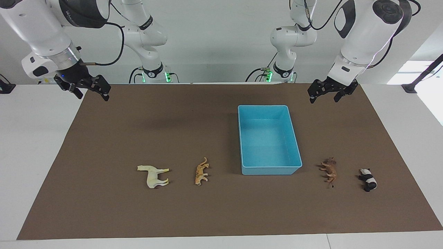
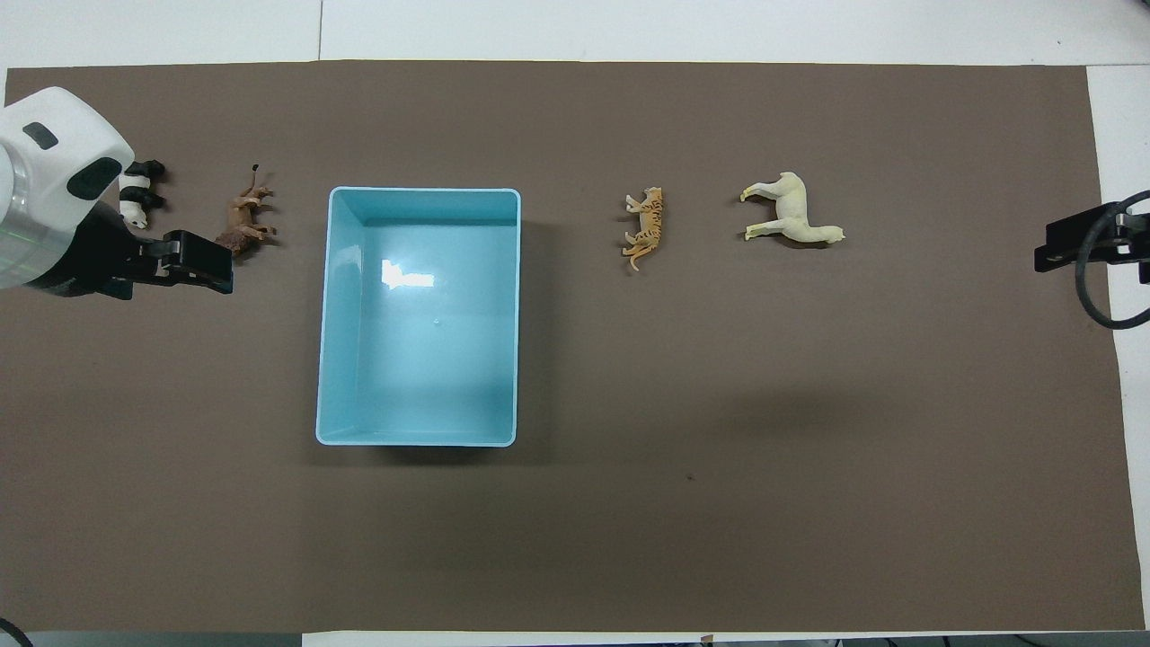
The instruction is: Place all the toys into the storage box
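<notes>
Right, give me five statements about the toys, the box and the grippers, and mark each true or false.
1. The storage box holds no toys. True.
2. The panda lies between the horse and the tiger. False: it lies beside the lion, toward the left arm's end.
3. The left gripper grips the lion. False: its fingers are open and empty, up in the air.
4. The tiger lies closer to the box than the horse does. True.
5. The right gripper rests inside the box. False: it hangs over the brown mat's edge.

Four toys [image 1: 199,172] beside storage box [image 1: 269,169]
</notes>
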Robot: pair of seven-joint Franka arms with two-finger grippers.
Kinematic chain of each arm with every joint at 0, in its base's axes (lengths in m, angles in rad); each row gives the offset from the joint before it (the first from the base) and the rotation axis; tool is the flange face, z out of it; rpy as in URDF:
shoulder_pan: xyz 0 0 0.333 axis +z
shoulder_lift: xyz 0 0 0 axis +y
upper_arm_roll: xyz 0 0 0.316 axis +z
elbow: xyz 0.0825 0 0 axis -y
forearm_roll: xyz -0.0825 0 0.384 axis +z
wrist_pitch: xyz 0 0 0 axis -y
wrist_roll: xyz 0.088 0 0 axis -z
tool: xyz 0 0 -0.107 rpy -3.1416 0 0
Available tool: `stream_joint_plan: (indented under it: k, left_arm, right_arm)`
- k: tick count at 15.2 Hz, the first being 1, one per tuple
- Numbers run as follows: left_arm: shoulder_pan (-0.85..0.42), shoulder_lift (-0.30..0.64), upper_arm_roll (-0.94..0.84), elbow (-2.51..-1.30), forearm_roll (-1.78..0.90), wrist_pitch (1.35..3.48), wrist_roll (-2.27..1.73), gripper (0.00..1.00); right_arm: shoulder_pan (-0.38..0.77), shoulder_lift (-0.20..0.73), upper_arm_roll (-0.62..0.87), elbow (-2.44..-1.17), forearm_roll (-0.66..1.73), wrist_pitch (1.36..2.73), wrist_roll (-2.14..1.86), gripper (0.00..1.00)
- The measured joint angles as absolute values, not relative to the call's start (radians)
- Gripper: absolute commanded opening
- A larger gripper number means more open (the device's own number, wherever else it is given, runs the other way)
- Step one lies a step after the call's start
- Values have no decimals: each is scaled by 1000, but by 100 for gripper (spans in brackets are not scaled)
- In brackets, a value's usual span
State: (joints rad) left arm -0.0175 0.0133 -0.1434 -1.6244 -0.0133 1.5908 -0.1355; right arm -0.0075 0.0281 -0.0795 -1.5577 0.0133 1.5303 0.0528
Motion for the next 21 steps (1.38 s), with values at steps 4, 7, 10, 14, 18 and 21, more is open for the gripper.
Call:
stream_joint_plan:
  k: [4, 7, 10, 14, 18, 21]
  left_arm:
    - [-18, 13, -143, -1624, -13, 1591, -135, 100]
    - [-18, 13, -143, -1624, -13, 1591, -135, 100]
    - [-18, 13, -143, -1624, -13, 1591, -135, 100]
    - [-18, 13, -143, -1624, -13, 1591, -135, 100]
    - [-18, 13, -143, -1624, -13, 1591, -135, 100]
    - [-18, 13, -143, -1624, -13, 1591, -135, 100]
  right_arm:
    - [-7, 28, -79, -1558, 13, 1525, 53, 100]
    - [-7, 28, -79, -1558, 13, 1524, 53, 100]
    - [-7, 28, -79, -1558, 13, 1524, 53, 100]
    - [-5, 26, -72, -1558, 13, 1522, 53, 100]
    - [-7, 25, -68, -1557, 14, 1532, 57, 100]
    - [-27, 25, -78, -1558, 13, 1629, 58, 100]
